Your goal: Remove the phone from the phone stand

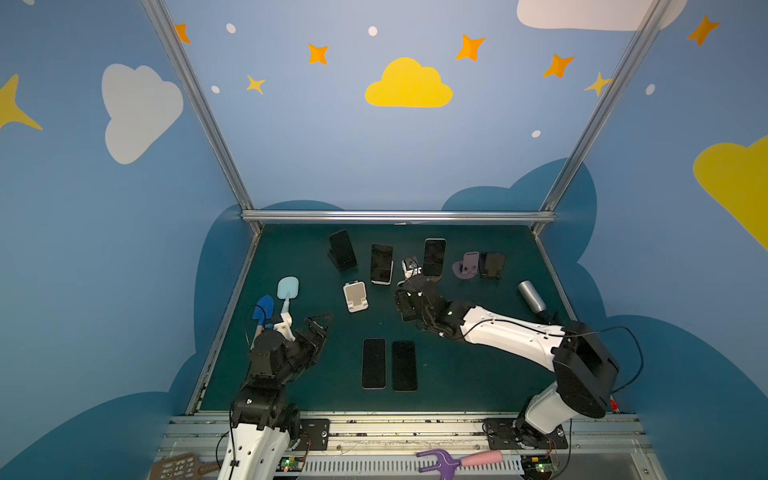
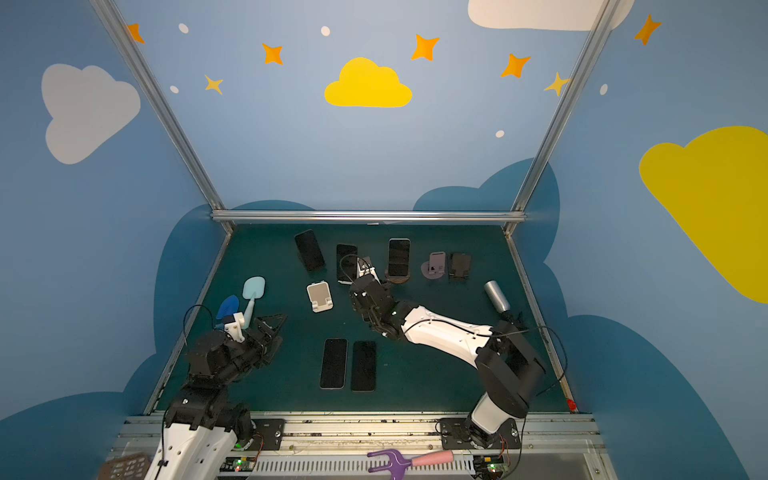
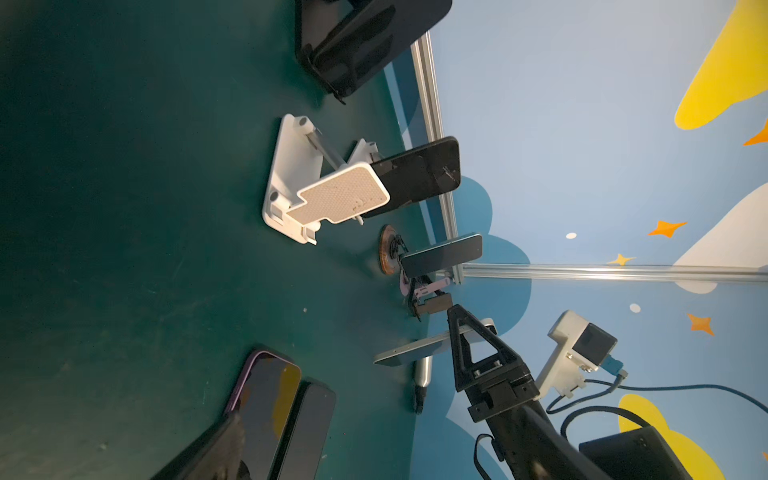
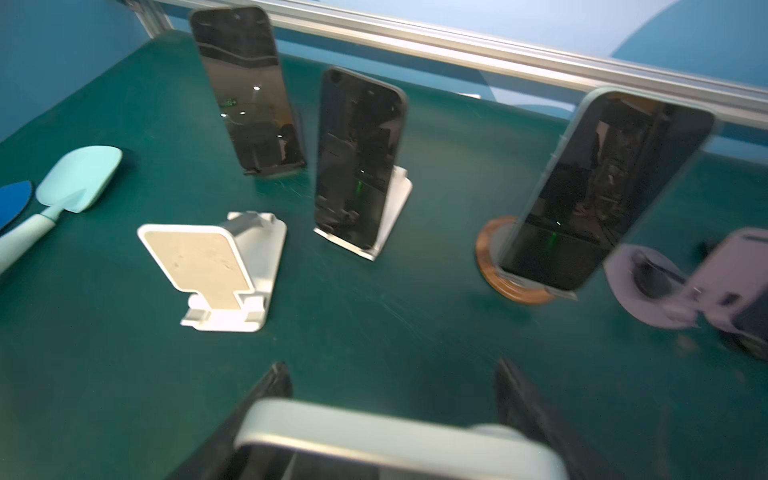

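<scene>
Closed on the sides of a pale-rimmed phone (image 4: 374, 419), the jaws of the right gripper (image 4: 392, 370) hold it at the bottom centre of the right wrist view, with a black finger (image 4: 274, 386) on each side of the case. In the left wrist view the held phone shows as a thin silvery slab at lower centre, apart from every stand. In both top views the right wrist covers it, at the middle of the green mat (image 1: 478, 374).

Just left of the gripper in both top views stands an empty white stand (image 1: 355, 296). Behind it a second phone (image 1: 381, 264) leans on a white holder. A third phone (image 1: 434, 257) sits on a round wooden base (image 4: 490, 266). A fourth phone (image 1: 343, 249) leans on a black stand at the upper left of the mat. A pink stand (image 1: 467, 266) is at the upper right.

Two dark phones (image 1: 373, 363) lie flat side by side, lower centre.

At the lower left the left gripper (image 1: 322, 330) has its jaws spread wide, holding nothing, beside a light blue spade (image 1: 287, 289).
</scene>
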`<state>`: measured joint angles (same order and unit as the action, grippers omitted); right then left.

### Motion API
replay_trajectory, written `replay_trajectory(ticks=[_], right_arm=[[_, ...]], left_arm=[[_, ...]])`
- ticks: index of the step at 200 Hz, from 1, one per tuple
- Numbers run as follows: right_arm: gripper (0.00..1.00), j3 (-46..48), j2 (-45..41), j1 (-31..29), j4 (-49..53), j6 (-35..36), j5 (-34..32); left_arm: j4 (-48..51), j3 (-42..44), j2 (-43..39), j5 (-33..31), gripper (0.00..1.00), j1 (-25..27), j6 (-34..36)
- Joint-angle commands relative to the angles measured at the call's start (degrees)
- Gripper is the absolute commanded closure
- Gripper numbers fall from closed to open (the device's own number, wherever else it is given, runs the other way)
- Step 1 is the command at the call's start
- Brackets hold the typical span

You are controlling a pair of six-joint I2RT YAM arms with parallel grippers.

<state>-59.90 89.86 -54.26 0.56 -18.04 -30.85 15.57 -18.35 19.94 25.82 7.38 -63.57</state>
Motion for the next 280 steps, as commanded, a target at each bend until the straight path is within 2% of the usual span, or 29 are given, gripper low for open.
replay_trajectory(ticks=[1,52,90,164,203,280], right_arm=[[0.35,2.5,-4.7,0.2,2.5,-2.1,-1.8],[0.36,10.5,-13.4,0.6,8.5,-10.4,-2.6],[0.37,14.4,-15.6,0.5,12.1,-15.7,-2.0],[0.38,15.4,-18.4,0.4,23.7,-24.3,2.7],[0.39,14.9,-17.4,0.4,27.3,-28.8,8.2],[0.41,17.5,-13.2,-0.5,23.0,-30.7,11.7]], left_arm=[[-6.2,0.1,2.7,-4.8,0.0,4.5,-0.2],[-11.8,-2.7,13.2,-10.2,0.0,15.0,0.8],[-14.0,-3.9,17.5,-13.3,0.0,20.1,1.6],[-17.1,-4.5,21.1,-16.8,0.0,23.9,1.5],[-18.2,-4.6,22.1,-18.1,0.0,25.8,1.8],[-19.9,-4.4,24.1,-19.0,0.0,27.4,1.7]])
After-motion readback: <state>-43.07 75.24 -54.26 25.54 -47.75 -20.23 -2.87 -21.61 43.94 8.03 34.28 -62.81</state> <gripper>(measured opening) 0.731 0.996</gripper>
